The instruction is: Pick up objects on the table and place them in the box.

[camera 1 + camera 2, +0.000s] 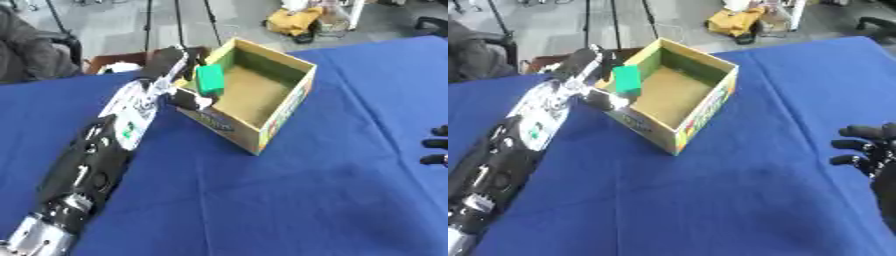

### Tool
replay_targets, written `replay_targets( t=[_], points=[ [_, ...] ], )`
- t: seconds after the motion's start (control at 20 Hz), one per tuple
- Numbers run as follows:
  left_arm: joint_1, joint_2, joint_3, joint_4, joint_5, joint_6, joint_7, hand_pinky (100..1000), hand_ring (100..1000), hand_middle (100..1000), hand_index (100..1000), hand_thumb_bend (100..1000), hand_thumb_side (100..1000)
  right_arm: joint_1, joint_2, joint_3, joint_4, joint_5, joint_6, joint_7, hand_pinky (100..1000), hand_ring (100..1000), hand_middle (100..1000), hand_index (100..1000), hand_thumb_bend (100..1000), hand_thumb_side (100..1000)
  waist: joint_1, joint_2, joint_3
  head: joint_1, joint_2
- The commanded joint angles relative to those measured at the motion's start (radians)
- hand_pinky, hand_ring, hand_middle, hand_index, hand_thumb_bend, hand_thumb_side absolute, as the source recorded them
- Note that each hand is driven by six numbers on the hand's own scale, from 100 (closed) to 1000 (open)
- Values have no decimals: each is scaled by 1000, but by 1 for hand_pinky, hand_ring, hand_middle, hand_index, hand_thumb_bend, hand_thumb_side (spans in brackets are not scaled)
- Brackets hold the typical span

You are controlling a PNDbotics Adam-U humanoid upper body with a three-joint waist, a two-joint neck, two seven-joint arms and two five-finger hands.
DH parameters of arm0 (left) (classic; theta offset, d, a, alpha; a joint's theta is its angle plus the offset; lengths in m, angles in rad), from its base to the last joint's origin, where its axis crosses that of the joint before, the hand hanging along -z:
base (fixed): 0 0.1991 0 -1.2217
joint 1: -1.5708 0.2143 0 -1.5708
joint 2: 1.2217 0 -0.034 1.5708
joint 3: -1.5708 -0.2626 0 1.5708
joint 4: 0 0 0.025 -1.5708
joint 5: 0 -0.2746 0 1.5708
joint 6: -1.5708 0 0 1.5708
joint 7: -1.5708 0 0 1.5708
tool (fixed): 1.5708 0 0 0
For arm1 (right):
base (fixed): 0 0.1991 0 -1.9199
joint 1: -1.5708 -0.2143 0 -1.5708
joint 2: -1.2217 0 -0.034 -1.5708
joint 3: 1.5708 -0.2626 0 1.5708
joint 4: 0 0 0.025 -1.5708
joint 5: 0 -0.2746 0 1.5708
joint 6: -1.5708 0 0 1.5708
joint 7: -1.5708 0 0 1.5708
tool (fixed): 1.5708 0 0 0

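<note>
An open cardboard box (286,116) with a printed outer wall and a green inner wall stands on the blue table, toward the far side. My left arm reaches from the lower left up to the box's left wall. My left hand (171,64) is curled on a green block (210,80), which hangs at the box's left rim, partly over the inside. The box floor shows bare brown. My right hand (870,150) is at the right edge, away from the box, fingers relaxed and pointing left, holding nothing.
Blue cloth (289,200) covers the table in front of and to the right of the box. The table's far edge runs just behind the box. Beyond it are a brown box (114,61), a yellow bundle (293,21) on the floor and stand legs.
</note>
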Motion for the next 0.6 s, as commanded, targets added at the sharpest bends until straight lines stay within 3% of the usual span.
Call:
replay_targets(
  t=[0.05,0.25,0.4,0.5,0.6],
  points=[
    [-26,17,6,21,-37,-16,12,535,508,358,562,237,281,-17,-3,8,-11,-2,2,14,573,700,690,728,100,875,-3,-11,-15,19,-17],
    [-25,12,17,54,-70,-29,37,566,561,433,628,394,389,-22,0,13,-11,0,3,21,573,700,689,728,100,875,1,-6,-39,27,-22],
    [-24,10,20,60,-75,-44,51,622,658,567,740,545,501,-22,0,13,-11,0,3,21,573,700,689,728,100,876,2,-6,-44,27,-22],
    [-24,9,21,59,-72,-53,55,659,717,640,786,687,603,-22,1,13,-10,0,4,22,573,700,688,728,100,876,2,-7,-43,26,-21],
    [-24,8,22,56,-68,-62,56,695,766,710,798,773,676,-22,1,13,-10,-1,4,23,573,700,688,728,100,876,3,-10,-42,26,-21]
  ],
)
